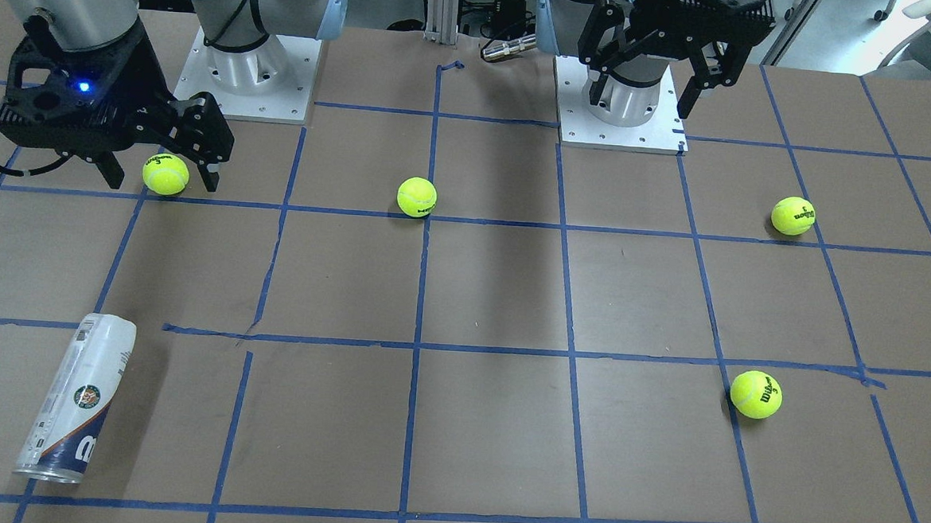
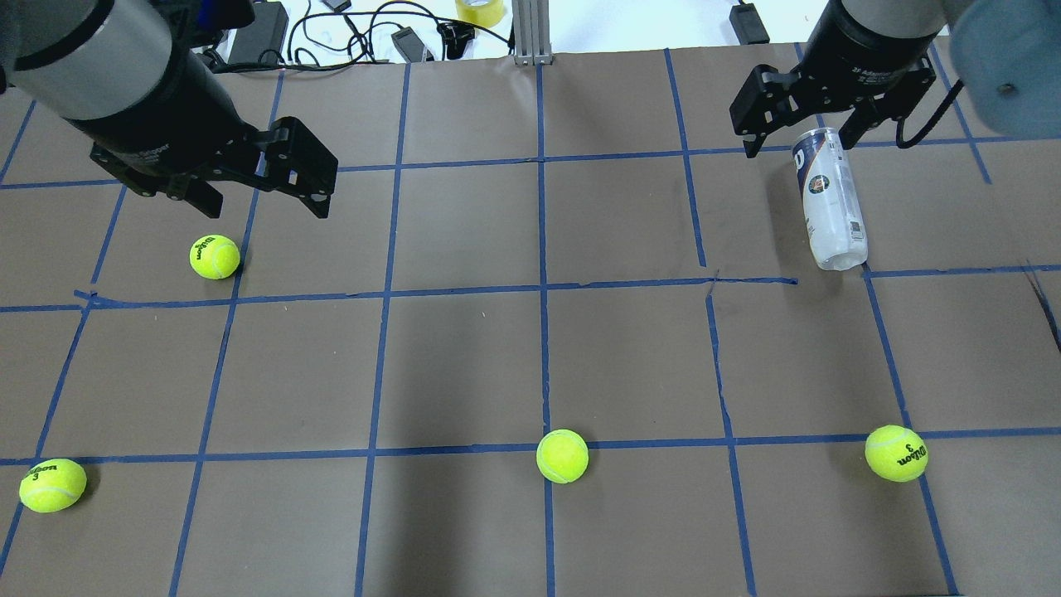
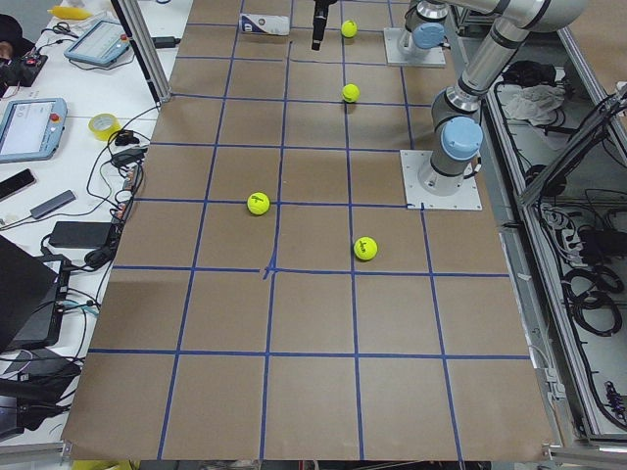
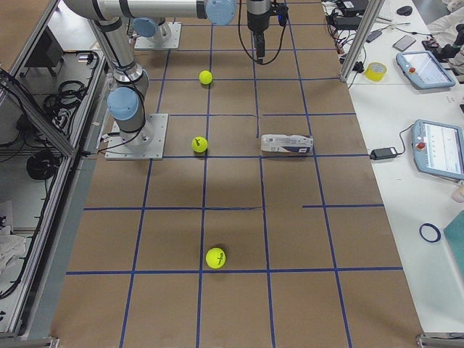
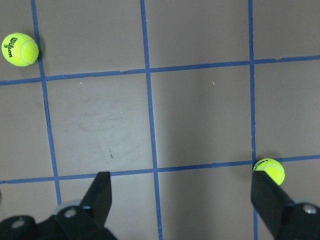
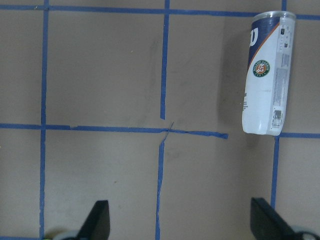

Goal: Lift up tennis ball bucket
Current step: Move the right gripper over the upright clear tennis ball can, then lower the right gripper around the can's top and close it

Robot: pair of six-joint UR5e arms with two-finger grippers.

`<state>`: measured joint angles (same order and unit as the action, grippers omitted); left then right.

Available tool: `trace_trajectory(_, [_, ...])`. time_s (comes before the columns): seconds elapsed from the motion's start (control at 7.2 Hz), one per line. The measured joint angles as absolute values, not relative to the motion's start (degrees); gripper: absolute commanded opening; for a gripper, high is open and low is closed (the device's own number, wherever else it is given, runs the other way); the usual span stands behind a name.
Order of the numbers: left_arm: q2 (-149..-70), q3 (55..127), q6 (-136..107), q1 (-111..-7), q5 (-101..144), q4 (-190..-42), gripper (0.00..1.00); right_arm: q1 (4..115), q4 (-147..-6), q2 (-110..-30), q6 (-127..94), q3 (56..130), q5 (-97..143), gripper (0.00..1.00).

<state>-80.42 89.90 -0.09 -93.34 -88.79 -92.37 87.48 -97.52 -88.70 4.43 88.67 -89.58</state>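
Observation:
The tennis ball bucket [image 1: 76, 400] is a clear tube can with a white and navy label. It lies on its side on the brown paper table, on the robot's right and far from the bases. It also shows in the overhead view [image 2: 829, 199] and at the upper right of the right wrist view [image 6: 265, 75]. My right gripper [image 2: 800, 145] is open and empty, held high above the table near the can [image 1: 162, 183]; its fingers [image 6: 100, 220] are wide apart. My left gripper [image 2: 265, 211] is open and empty, high on the other side [image 1: 641, 107].
Several yellow-green tennis balls lie loose on the table: one near the right base [image 1: 166, 174], one at the middle [image 1: 416, 197], one near the left base [image 1: 793, 216], one farther out [image 1: 756, 394]. Blue tape [image 1: 421, 344] marks a grid.

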Motion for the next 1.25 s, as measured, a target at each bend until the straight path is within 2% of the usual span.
trace_trajectory(0.42, [-80.5, 89.83, -0.09, -93.34, -88.69, -92.37, 1.0, 81.52, -102.37, -80.88, 4.66, 85.83, -89.95, 1.0])
trace_trajectory(0.97, [-80.51, 89.91, -0.09, -93.34, -88.61, -92.37, 1.0, 78.14, -107.68, -61.01, 5.33, 72.46, -91.38, 1.0])
trace_trajectory(1.25, [-80.51, 89.91, -0.09, -93.34, -88.65, -92.37, 1.0, 75.84, -112.06, -54.61, 7.26, 71.04, -91.39, 1.0])
